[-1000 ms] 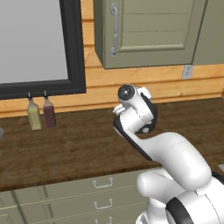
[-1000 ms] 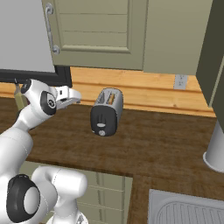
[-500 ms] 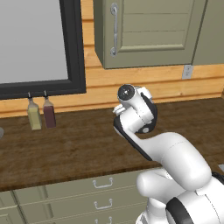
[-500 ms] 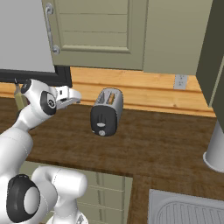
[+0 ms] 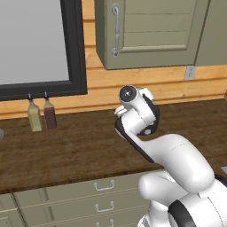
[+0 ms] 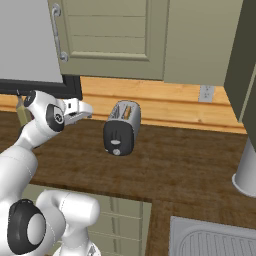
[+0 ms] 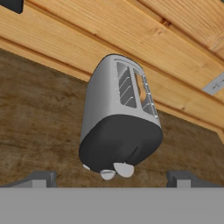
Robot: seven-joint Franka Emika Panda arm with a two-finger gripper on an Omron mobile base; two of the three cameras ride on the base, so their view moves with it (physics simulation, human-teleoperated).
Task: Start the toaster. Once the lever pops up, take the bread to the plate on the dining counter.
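Observation:
The silver-grey toaster (image 6: 121,129) stands on the dark wood worktop by the wooden wall, its black end panel facing me. The lever (image 6: 116,142) is a small tab on that panel, above a white button. A tan bread (image 7: 141,87) slice sits down in one slot. My gripper (image 6: 88,108) hovers a short way left of the toaster, level with its top and apart from it. In the hand view the toaster (image 7: 118,118) lies straight ahead, and my gripper (image 7: 111,178) is open with nothing between the fingertips (image 7: 41,178). The plate and the dining counter are out of view.
Two bottles (image 5: 42,116) stand against the wall at the left under a dark-framed panel. Sage-green wall cabinets (image 6: 110,35) hang above the toaster. A sink (image 6: 215,240) lies at the lower right, a pale grey cylinder (image 6: 247,170) beside it. Drawers (image 5: 104,190) front the worktop.

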